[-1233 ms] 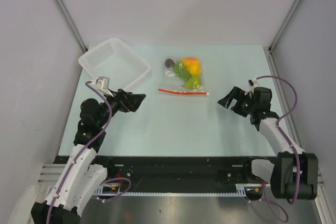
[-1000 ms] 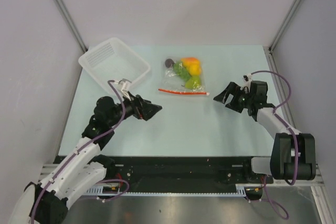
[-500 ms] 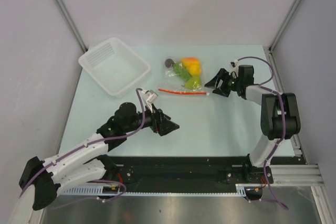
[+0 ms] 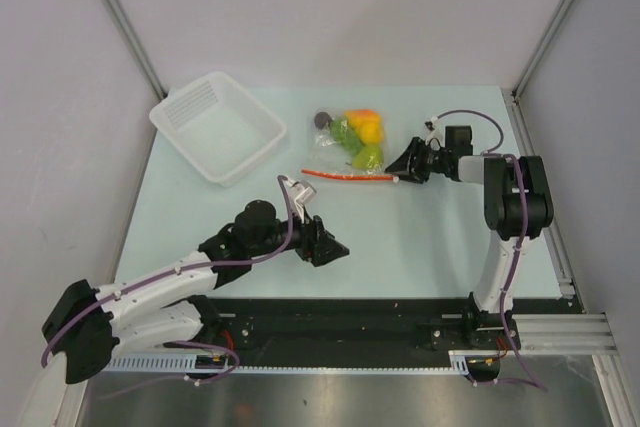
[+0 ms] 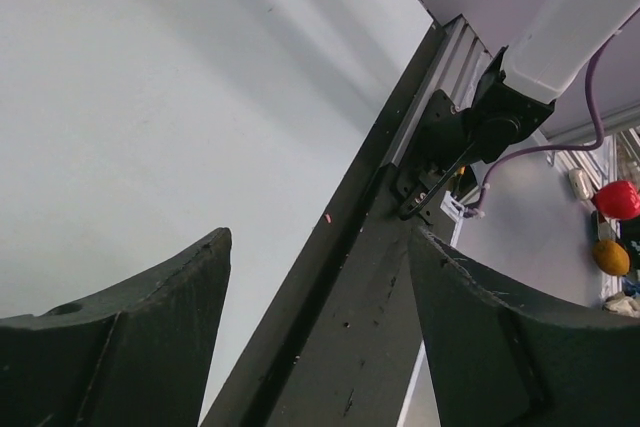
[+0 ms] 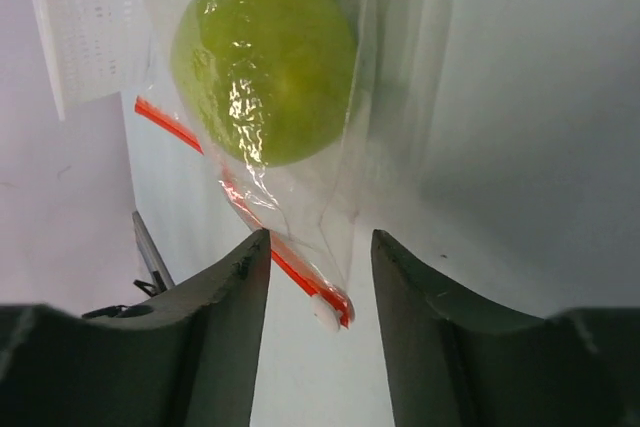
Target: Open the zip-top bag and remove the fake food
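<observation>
The zip-top bag (image 4: 332, 155) lies flat at the table's middle back, its red-orange zip strip (image 4: 350, 176) along the near edge. The fake food (image 4: 360, 135) is inside it: green pear, yellow-orange fruit, orange piece, dark round piece. My right gripper (image 4: 404, 164) is open at the strip's right end. In the right wrist view the strip's end with a white slider (image 6: 326, 311) sits between the open right gripper (image 6: 320, 247), untouched, with the pear (image 6: 265, 62) behind. My left gripper (image 4: 336, 247) is open and empty, raised near the table's front, apart from the bag.
A white slotted basket (image 4: 184, 94) stands at the back left and also shows in the right wrist view (image 6: 90, 27). The left wrist view (image 5: 315, 247) shows bare table (image 5: 150, 97), the black front rail (image 5: 360, 327) and the right arm's base.
My right gripper has moved left to the zip strip's right end. My left arm has swung right and forward, away from the basket. The bag has not moved.
</observation>
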Available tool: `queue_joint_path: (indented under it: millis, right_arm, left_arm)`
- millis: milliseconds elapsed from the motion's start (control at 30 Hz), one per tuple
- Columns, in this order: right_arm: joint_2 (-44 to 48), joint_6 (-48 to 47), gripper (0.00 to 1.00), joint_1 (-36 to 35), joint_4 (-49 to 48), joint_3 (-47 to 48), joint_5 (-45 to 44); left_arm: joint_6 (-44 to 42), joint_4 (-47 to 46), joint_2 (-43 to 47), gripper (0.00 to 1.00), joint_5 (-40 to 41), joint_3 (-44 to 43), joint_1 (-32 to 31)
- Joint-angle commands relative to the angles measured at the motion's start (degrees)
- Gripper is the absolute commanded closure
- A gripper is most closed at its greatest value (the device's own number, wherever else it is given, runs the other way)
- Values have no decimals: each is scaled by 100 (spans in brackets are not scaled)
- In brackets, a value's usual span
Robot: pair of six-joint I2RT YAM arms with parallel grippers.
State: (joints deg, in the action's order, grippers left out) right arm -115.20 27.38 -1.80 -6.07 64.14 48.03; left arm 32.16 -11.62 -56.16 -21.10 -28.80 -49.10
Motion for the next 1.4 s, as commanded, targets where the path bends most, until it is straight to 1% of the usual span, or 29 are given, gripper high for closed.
queue_joint_path:
  millis: [0, 67, 100, 133, 167, 233, 267, 333, 433, 500, 567, 600, 633, 700, 733, 767, 833, 867, 900, 933, 967, 1100, 1200, 1233, 1300, 1333, 1367]
  right_arm:
    - [-108, -57, 56, -136, -289, 231, 321]
    - [-126, -39, 64, -119, -421, 239, 312]
    - [-152, -39, 66, -119, -413, 283, 312]
    - [-213, -57, 70, -127, -413, 327, 338]
    - [-240, -57, 78, -127, -387, 353, 365]
    - [-284, -48, 87, -136, -325, 389, 391]
    - [-258, -31, 94, -153, -343, 363, 409]
    - [-170, 39, 100, -197, -439, 153, 409]
    - [146, 259, 100, -381, -720, -129, 365]
    - [557, 461, 100, -513, -930, -559, 146]
    - [822, 733, 100, -732, -1440, -1058, 40]
    - [1015, 1100, 100, -812, -1650, -1235, -30]
    - [1095, 1277, 100, -917, -2061, -1394, -65]
    - [1271, 1812, 100, -1198, -2459, -1910, -390]
    - [1402, 1937, 100, -1295, -2748, -2062, -513]
    - [1447, 2051, 92, -1375, -2838, -2203, -758]
    - [1474, 2280, 76, -1551, -3074, -2475, -900]
    - [1456, 2342, 57, -1569, -3198, -2546, -901]
    - [1421, 2403, 47, -1560, -3312, -2660, -901]
    - [1317, 2482, 43, -1560, -3444, -2670, -875]
    - [1255, 2483, 41, -1543, -3437, -2644, -813]
    - [1017, 2632, 43, -1525, -3638, -2599, -743]
    - [850, 2782, 47, -1507, -3972, -2652, -672]
    - [806, 2799, 55, -1507, -4033, -2652, -664]
    - [649, 2887, 64, -1481, -4121, -2635, -620]
    - [578, 2940, 75, -1481, -4383, -2643, -576]
    - [508, 3149, 83, -1490, -4551, -2652, -480]
  left_arm:
    - [132, -288, -149, 27, 71, -196, -73]
    - [211, -297, -202, 28, 71, -223, -91]
    - [238, -306, -246, 29, 63, -232, -100]
    - [264, -341, -264, 29, 71, -232, -126]
    - [282, -359, -264, 29, 71, -232, -143]
    - [334, -411, -325, 31, 89, -214, -187]
    - [361, -420, -343, 31, 115, -214, -205]
    - [422, -429, -395, 33, 168, -214, -257]
    - [484, -508, -518, 35, 247, -214, -319]
    - [528, -561, -650, 37, 265, -275, -337]
    - [563, -605, -869, 39, 230, -328, -346]
    - [580, -666, -931, 41, 221, -381, -354]
    - [572, -701, -993, 41, 203, -381, -363]
    - [572, -641, -1116, 43, 343, -416, -363]
    - [572, -623, -1134, 44, 396, -416, -363]
    - [581, -605, -1151, 44, 483, -416, -363]
    - [642, -649, -1152, 44, 546, -355, -363]
    - [686, -675, -1143, 44, 555, -320, -363]
    - [712, -727, -1108, 44, 563, -267, -363]
    - [808, -771, -1081, 44, 555, -223, -363]
    - [879, -824, -1055, 44, 537, -162, -363]
    - [1213, -1106, -879, 44, 546, 242, -363]
    - [1310, -1088, -774, 43, 581, 348, -363]
    - [1310, -1071, -774, 43, 581, 348, -363]
    - [1258, -922, -826, 43, 616, 244, -363]
    - [1249, -860, -861, 44, 668, 191, -363]
    - [1231, -799, -914, 44, 678, 138, -363]
